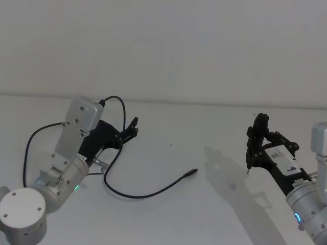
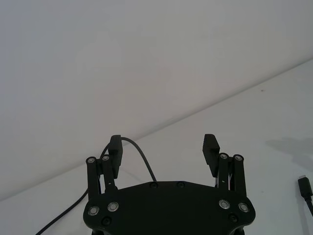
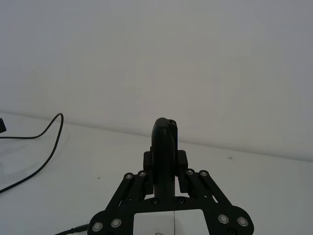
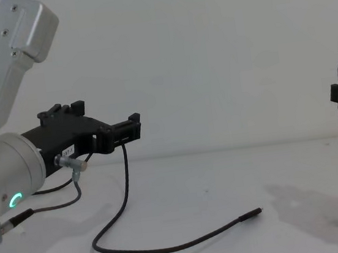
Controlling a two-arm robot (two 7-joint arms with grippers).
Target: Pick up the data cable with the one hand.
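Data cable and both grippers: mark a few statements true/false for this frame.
1. The left gripper has its fingers open. True.
2. The data cable has its plug tip hanging in the air. False: the tip lies on the table.
3. The right gripper is shut on a tool. True.
4. The right gripper holds the data cable. False: it holds a black tool and stands apart from the cable, off to the right of the plug tip.
5. The data cable lies flat on the table along its whole length. False: in the chest view it rises from the table up to the left gripper.
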